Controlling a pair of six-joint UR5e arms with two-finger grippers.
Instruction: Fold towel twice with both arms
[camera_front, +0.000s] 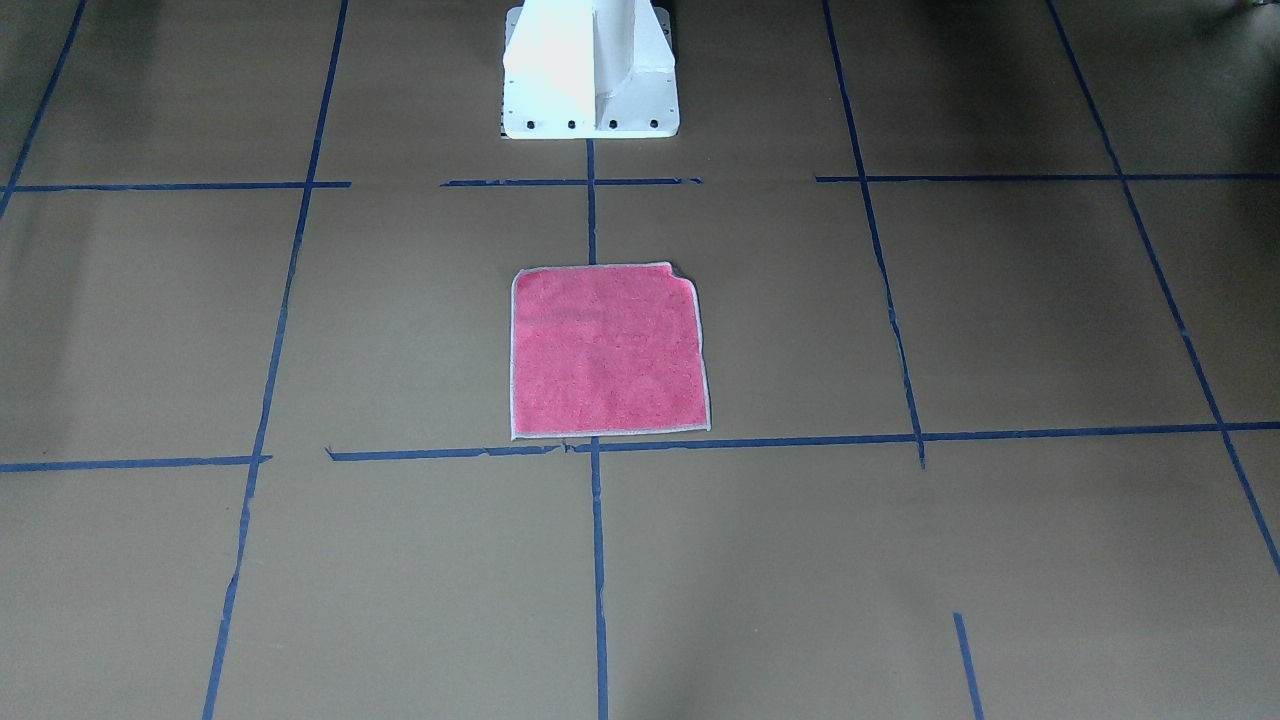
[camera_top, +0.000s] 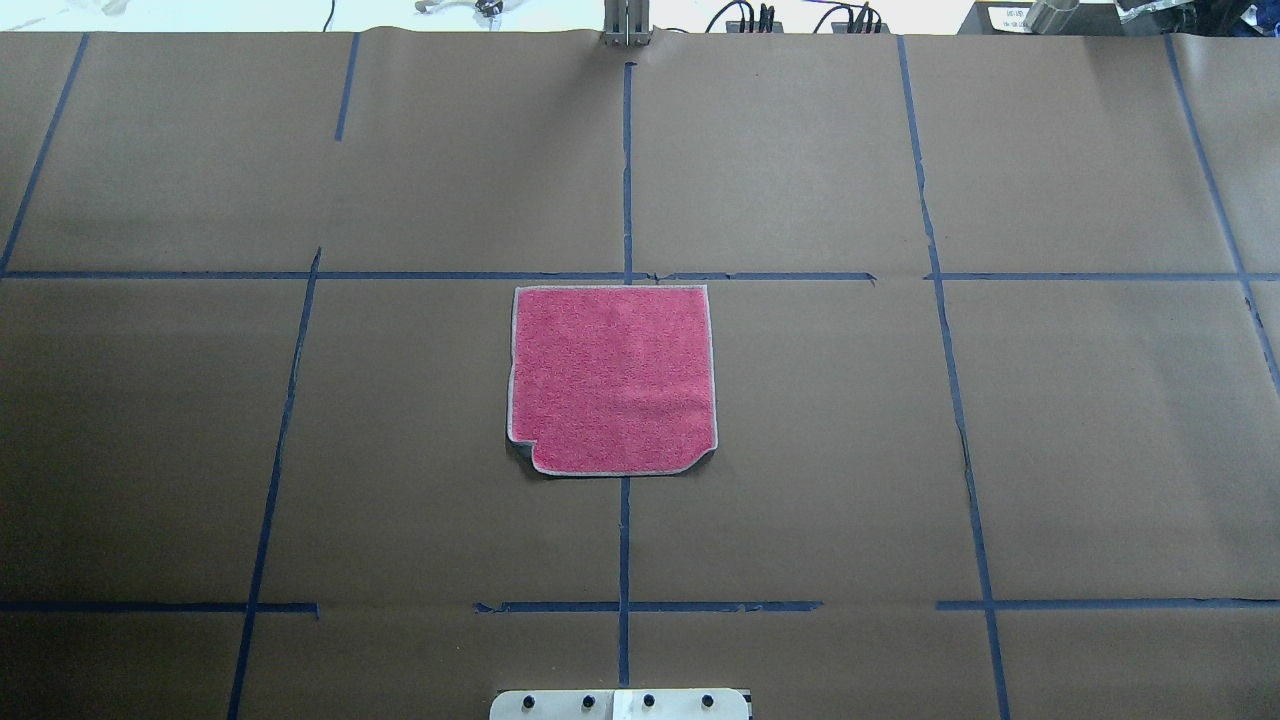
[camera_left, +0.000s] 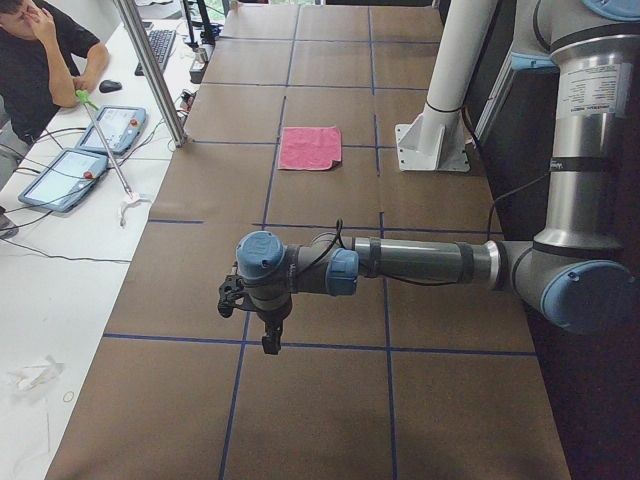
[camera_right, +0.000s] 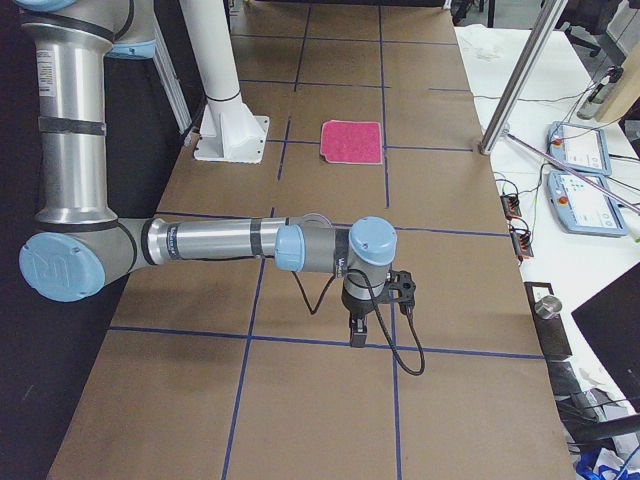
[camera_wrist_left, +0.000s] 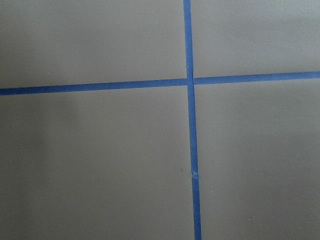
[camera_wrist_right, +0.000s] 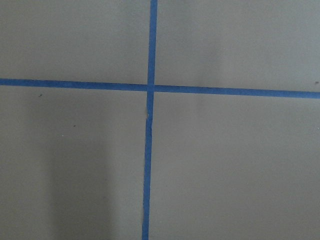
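The towel (camera_top: 612, 380) lies flat and unfolded, pink-red face up, at the table's middle; it also shows in the front view (camera_front: 608, 350). One corner nearest the robot on its left (camera_top: 522, 452) is turned up, showing grey. The left arm's gripper (camera_left: 270, 338) hangs over bare paper far to the robot's left of the towel (camera_left: 310, 147). The right arm's gripper (camera_right: 358, 332) hangs over bare paper far to the robot's right of the towel (camera_right: 353, 141). I cannot tell whether either is open or shut. Both wrist views show only brown paper and tape.
Brown paper with blue tape grid lines (camera_top: 625, 170) covers the table. The white pedestal base (camera_front: 590, 70) stands behind the towel. A metal post (camera_left: 150, 70), tablets (camera_left: 90, 150) and a seated operator (camera_left: 40, 50) are at the far side.
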